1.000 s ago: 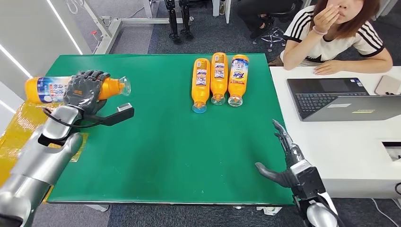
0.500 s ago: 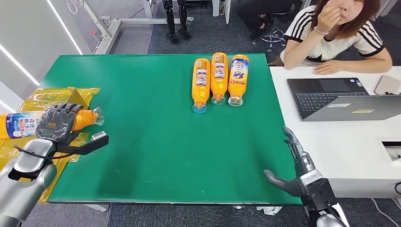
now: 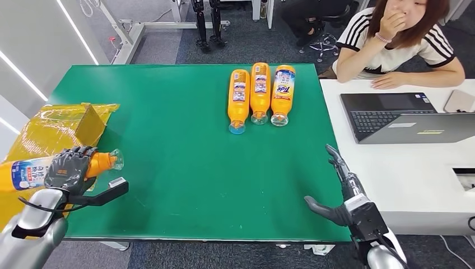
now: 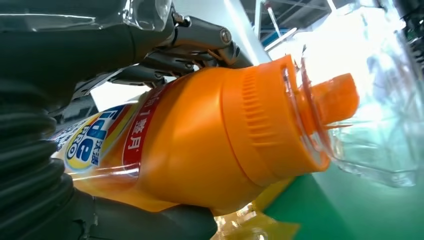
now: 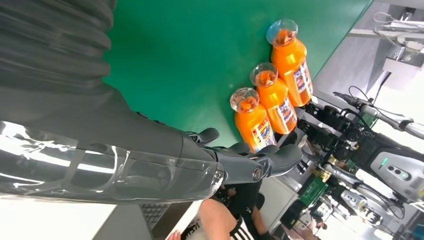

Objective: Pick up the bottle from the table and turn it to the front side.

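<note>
My left hand (image 3: 68,168) grips an orange bottle (image 3: 33,171) lying sideways, its clear cap toward the table, just off the left front corner of the green table (image 3: 185,162). The left wrist view shows the same bottle (image 4: 210,145) close up between my fingers, orange shoulder and clear cap in front. Three more orange bottles (image 3: 259,92) lie side by side at the far middle of the table, caps toward me; the right wrist view shows these bottles (image 5: 272,92) too. My right hand (image 3: 341,199) hovers open at the table's front right corner, holding nothing.
A yellow plastic-lined box (image 3: 61,129) stands at the table's left edge beside the held bottle. A white desk (image 3: 414,185) with a laptop (image 3: 406,117) and a phone (image 3: 459,101) adjoins on the right, where a person (image 3: 403,39) sits.
My left arm has carried the bottle from over the table's left edge down and toward me, past the yellow box. The right hand has shifted only slightly.
</note>
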Tool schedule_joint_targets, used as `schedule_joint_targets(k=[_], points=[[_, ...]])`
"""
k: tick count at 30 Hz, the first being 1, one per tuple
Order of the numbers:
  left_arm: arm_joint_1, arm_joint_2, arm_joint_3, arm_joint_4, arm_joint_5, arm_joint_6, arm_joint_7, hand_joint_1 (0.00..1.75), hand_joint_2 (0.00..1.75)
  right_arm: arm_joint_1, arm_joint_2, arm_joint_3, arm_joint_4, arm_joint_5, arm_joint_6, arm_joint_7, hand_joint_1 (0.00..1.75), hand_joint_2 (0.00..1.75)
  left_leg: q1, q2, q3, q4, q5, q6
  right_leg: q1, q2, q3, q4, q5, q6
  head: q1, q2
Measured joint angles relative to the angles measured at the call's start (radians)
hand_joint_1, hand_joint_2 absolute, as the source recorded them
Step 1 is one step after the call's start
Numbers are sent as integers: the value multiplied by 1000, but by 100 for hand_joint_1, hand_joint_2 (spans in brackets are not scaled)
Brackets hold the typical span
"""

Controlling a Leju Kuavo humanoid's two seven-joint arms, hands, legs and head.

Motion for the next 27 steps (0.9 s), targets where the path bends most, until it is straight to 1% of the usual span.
schedule_joint_targets(k=[6,12,14,19,25,26,27], points=[[-3,-52,0,91,7,39,-16,175,175,-13,0,12,11,5,9,0,0,175,0,0,0,0,0,0,0,0,0,0,0,0,0,0],[-30,-105,13,244,-13,124,-25,175,175,-50,0,46,31,10,19,3,0,175,1,0,0,0,0,0,0,1,0,0,0,0,0,0],[-51,-117,19,298,-32,140,-19,175,175,-61,-1,54,37,5,19,3,0,175,1,0,0,0,0,0,0,0,0,0,0,0,0,0],[-143,-137,44,461,-57,184,-19,175,175,-102,-13,77,60,-20,20,3,0,175,0,0,1,0,1,0,0,0,0,0,1,-1,0,0],[-188,-148,59,548,-60,204,-26,175,175,-116,-21,91,73,-25,20,3,0,175,0,0,1,0,1,-1,0,0,1,1,1,-1,0,0],[-192,-149,61,555,-61,206,-26,160,175,-117,-21,93,75,-25,20,3,0,175,0,0,2,0,1,-1,0,0,1,1,1,-1,0,0],[-195,-151,63,563,-65,210,-25,117,175,-118,-22,94,76,-26,20,3,0,175,0,0,2,0,1,-1,0,0,1,1,1,-1,0,0]])
